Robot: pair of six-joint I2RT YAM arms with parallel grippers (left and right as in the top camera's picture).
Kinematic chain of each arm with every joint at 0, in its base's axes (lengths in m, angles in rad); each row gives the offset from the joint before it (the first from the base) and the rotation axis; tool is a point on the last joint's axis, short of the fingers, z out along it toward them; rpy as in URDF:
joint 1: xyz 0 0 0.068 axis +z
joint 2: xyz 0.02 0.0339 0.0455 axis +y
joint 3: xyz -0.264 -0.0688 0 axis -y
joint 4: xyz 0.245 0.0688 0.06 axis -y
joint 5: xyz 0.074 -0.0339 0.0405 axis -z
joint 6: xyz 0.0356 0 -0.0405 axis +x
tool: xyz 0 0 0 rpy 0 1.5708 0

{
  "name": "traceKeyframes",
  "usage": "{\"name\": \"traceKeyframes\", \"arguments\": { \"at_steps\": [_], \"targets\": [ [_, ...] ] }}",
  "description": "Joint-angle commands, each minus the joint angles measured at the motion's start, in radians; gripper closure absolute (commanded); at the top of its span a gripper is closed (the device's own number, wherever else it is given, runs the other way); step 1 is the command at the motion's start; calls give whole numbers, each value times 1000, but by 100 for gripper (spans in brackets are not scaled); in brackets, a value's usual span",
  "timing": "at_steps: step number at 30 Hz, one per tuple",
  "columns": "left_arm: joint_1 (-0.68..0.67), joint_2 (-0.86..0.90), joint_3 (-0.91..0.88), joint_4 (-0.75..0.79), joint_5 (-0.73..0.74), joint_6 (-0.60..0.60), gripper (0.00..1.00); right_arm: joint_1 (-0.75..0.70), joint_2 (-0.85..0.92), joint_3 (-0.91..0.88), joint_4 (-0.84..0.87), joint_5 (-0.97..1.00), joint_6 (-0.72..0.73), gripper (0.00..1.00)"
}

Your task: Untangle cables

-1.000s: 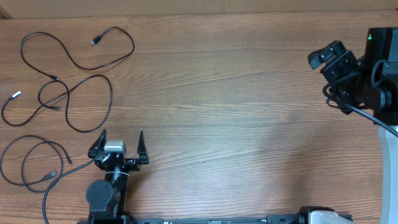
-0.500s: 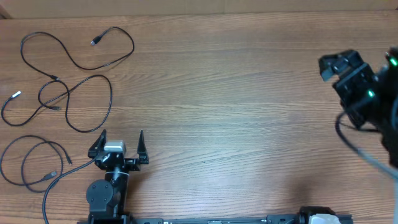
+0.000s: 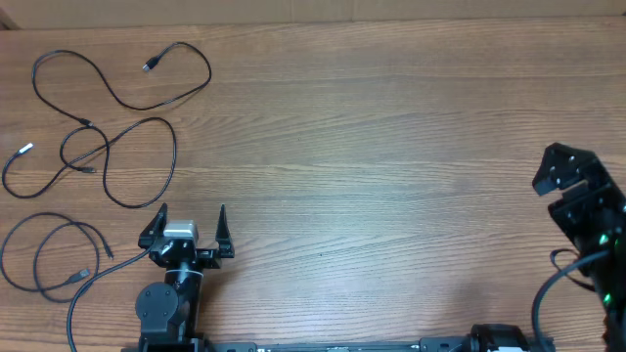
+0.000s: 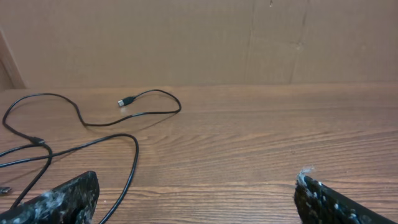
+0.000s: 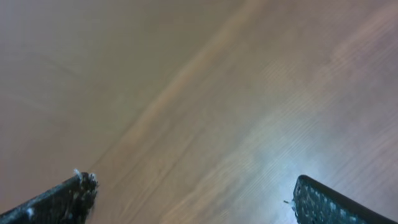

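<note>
Three thin black cables lie apart at the table's left. The far cable [image 3: 186, 54] ends in a small plug [image 4: 126, 101]. The middle cable [image 3: 147, 122] crosses itself in a loop and has a silvery tip [image 3: 26, 149]. The near cable [image 3: 49, 256] lies in overlapping loops at the left edge. My left gripper [image 3: 193, 210] stands open just right of the middle and near cables, with a strand [image 4: 134, 155] running past its left finger [image 4: 62, 199] and nothing between the jaws. My right gripper [image 3: 548, 168] is open over bare wood at the far right, blurred in its wrist view [image 5: 196, 199].
The wooden table [image 3: 391, 147] stretches between the arms. A cardboard wall [image 4: 249, 37] stands along its far edge. A thicker black cord [image 3: 83, 293] belonging to the left arm curves off by the near cable's loops.
My right arm has swung from the back right toward the front along the right edge, jaws still open. The left arm and the cables have not moved.
</note>
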Motion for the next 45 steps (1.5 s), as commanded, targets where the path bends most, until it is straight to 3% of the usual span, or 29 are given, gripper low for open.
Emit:
{"name": "traceKeyframes", "arguments": {
  "at_steps": [1,7,14,25,28,34,40,45],
  "targets": [
    [8,-11,-7,2,11,-13,0,-1,-117,-143,115,-43,-216,0],
    [8,-11,-7,2,11,-13,0,-1,-356,-423,330,-157,-397,0],
    [8,-11,-7,2,11,-13,1,40,-607,-821,566,-170,-404,0],
    [8,-11,-7,2,11,-13,0,38,-822,-1233,896,-216,-404,0],
    [8,-11,-7,2,11,-13,1,38,-822,-1295,970,-242,-410,0],
    [8,-11,-7,2,11,-13,0,39,-822,-1395,1070,-378,-638,0],
    [8,-11,-7,2,11,-13,0,39,-822,-1415,1095,-343,-639,0],
    [8,-11,-7,2,11,-13,0,39,-822,-1466,1255,-338,-639,0]
  ]
}}
